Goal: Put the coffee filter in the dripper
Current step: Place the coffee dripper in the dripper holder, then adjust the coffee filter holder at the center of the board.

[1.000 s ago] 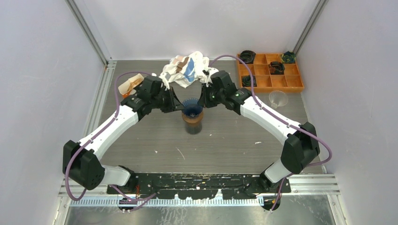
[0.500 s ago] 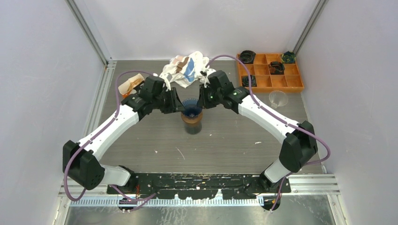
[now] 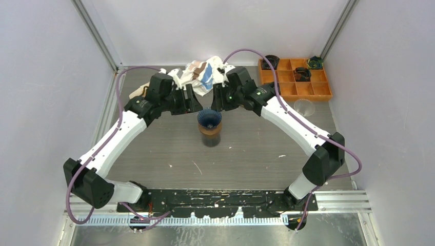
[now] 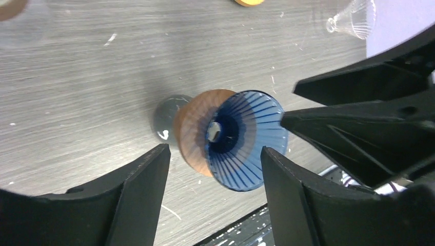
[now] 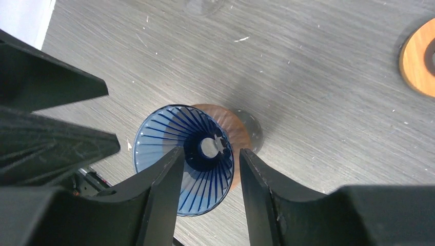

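The blue ribbed dripper (image 3: 209, 118) stands on a brown collar over a dark base at the table's middle; it looks empty, and its bottom hole shows. My left gripper (image 3: 197, 105) and right gripper (image 3: 216, 102) hang just behind and above it, both open, holding nothing. In the left wrist view the dripper (image 4: 246, 148) lies below the open left gripper (image 4: 214, 151). In the right wrist view the dripper (image 5: 169, 128) sits under the open right gripper (image 5: 211, 152). A tan paper-like piece (image 3: 135, 93), possibly the coffee filter, lies at the back left, partly hidden by the left arm.
A crumpled white cloth (image 3: 200, 74) lies at the back centre. An orange compartment tray (image 3: 295, 89) with dark pieces stands at the back right, and a clear glass funnel (image 3: 303, 107) in front of it. An orange ring (image 5: 418, 64) lies on the table.
Both grippers have opened from shut and drawn up and back from the dripper. The dripper stays on its stand.
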